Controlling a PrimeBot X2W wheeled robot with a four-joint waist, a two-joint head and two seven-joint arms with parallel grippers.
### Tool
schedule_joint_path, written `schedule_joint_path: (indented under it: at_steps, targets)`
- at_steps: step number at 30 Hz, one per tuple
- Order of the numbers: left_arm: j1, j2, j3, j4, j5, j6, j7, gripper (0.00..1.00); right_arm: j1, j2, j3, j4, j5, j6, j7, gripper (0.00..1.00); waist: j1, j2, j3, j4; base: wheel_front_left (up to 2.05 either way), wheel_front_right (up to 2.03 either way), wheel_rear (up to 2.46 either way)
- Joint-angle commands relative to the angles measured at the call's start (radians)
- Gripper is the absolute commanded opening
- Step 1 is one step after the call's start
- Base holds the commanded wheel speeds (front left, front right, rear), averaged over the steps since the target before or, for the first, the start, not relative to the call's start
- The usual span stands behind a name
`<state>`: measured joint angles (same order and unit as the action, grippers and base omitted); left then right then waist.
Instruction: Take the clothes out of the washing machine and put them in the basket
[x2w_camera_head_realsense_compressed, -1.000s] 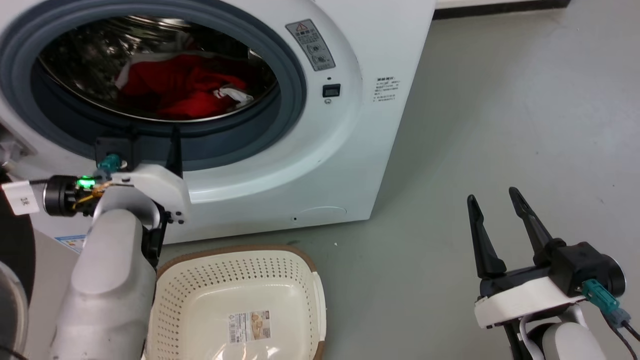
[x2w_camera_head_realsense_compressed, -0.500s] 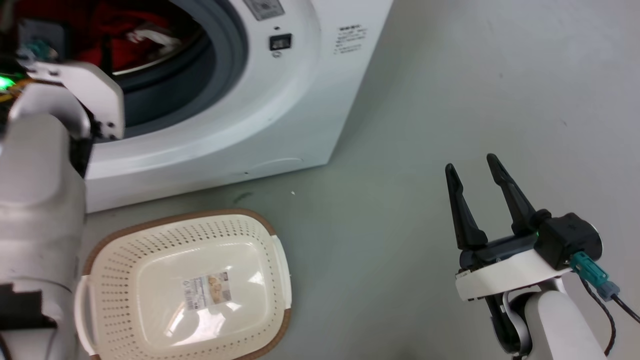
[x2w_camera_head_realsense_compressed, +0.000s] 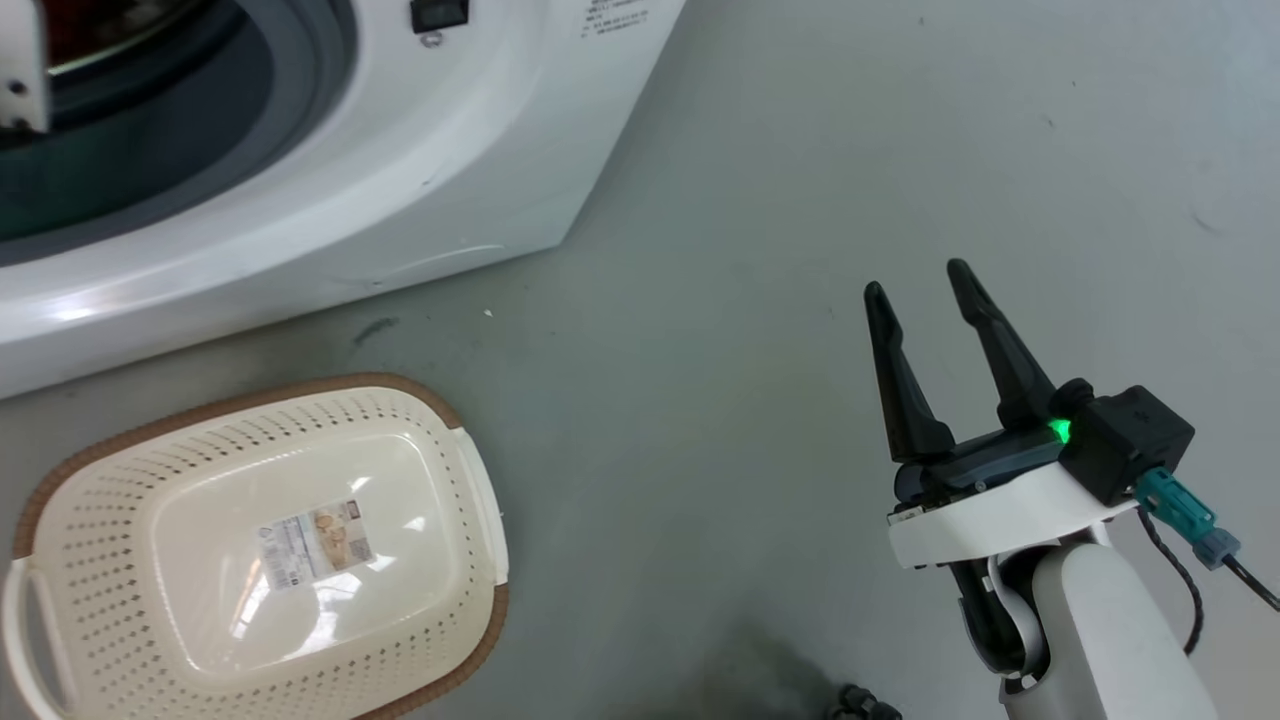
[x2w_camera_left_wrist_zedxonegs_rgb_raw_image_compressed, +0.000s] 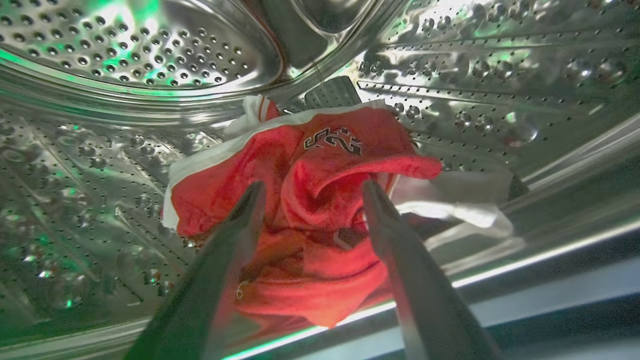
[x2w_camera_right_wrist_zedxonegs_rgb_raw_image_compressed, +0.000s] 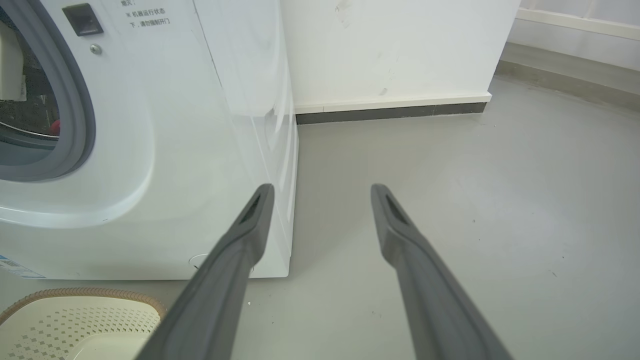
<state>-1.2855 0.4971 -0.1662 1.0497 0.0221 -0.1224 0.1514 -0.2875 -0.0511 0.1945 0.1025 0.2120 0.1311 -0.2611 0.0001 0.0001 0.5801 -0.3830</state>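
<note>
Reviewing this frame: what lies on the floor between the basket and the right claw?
Nothing. In the head view, the grey floor between the basket and the open right claw is bare.

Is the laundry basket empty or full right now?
Empty. The basket shows a bare bottom with its paper label; the red jersey lies in the washer drum.

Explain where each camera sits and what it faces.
Head view: on the head, looking down at floor, basket and washing machine; the open right gripper shows.
Left wrist view: on the left wrist, inside the drum, looking along the open left gripper at the clothes.
Right wrist view: on the right wrist, looking past its gripper across the floor to a wall.
Shared: head and right wrist views both show basket and washing machine.
</note>
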Motion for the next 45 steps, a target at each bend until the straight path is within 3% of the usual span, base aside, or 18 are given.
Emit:
schedule_joint_path:
  at_steps: [1, 9, 20, 21, 22, 23, 31, 39, 45]
  targets:
    - [-0.024, 0.019, -0.012, 0.005, 0.009, -0.001, 0.017, 1.0, -0.022, 0.001, 0.007, -0.005, 0.011, -0.001, -0.005, 1.0, -0.0001, -0.0001, 0.031, -0.023, 0.0, 0.0, 0.0]
    - [-0.146, 0.092, -0.051, 0.022, 0.0, -0.007, 0.193, 1.0, -0.045, 0.001, 0.033, -0.03, 0.044, -0.001, -0.005, 1.0, -0.0001, -0.0001, 0.121, -0.067, 0.0, 0.0, 0.0]
    - [-0.178, 0.144, -0.075, 0.004, -0.069, -0.009, 0.416, 1.0, -0.056, 0.001, 0.069, -0.042, 0.084, -0.001, -0.005, 1.0, -0.0001, -0.0001, 0.175, -0.086, 0.0, 0.0, 0.0]
    - [-0.174, 0.146, -0.074, -0.003, -0.073, -0.009, 0.429, 0.85, -0.059, 0.001, 0.07, -0.043, 0.085, -0.001, -0.005, 1.0, -0.0001, -0.0001, 0.176, -0.086, 0.0, 0.0, 0.0]
    - [-0.169, 0.147, -0.074, -0.016, -0.076, -0.009, 0.436, 0.22, -0.061, 0.001, 0.07, -0.045, 0.087, -0.001, -0.005, 1.0, -0.0001, -0.0001, 0.177, -0.085, 0.0, 0.0, 0.0]
    - [-0.164, 0.147, -0.072, -0.026, -0.081, -0.008, 0.444, 0.0, -0.062, 0.001, 0.07, -0.045, 0.088, -0.001, -0.005, 1.0, -0.0001, -0.0001, 0.177, -0.085, 0.0, 0.0, 0.0]
    - [-0.099, 0.159, -0.077, -0.167, -0.08, 0.044, 0.373, 0.0, -0.069, 0.001, 0.061, -0.034, 0.077, -0.001, -0.005, 1.0, -0.0001, -0.0001, 0.156, -0.075, 0.0, 0.0, 0.0]
    - [0.029, 0.129, -0.048, -0.271, -0.119, 0.121, 0.172, 0.0, -0.059, 0.001, 0.033, -0.027, 0.054, -0.001, -0.005, 1.0, -0.0001, -0.0001, 0.078, -0.05, 0.0, 0.0, 0.0]
    - [0.171, 0.093, -0.014, -0.277, -0.176, 0.151, 0.015, 0.0, -0.031, 0.001, 0.019, -0.015, 0.031, -0.001, -0.005, 1.0, -0.0001, -0.0001, -0.016, -0.029, 0.0, 0.0, 0.0]
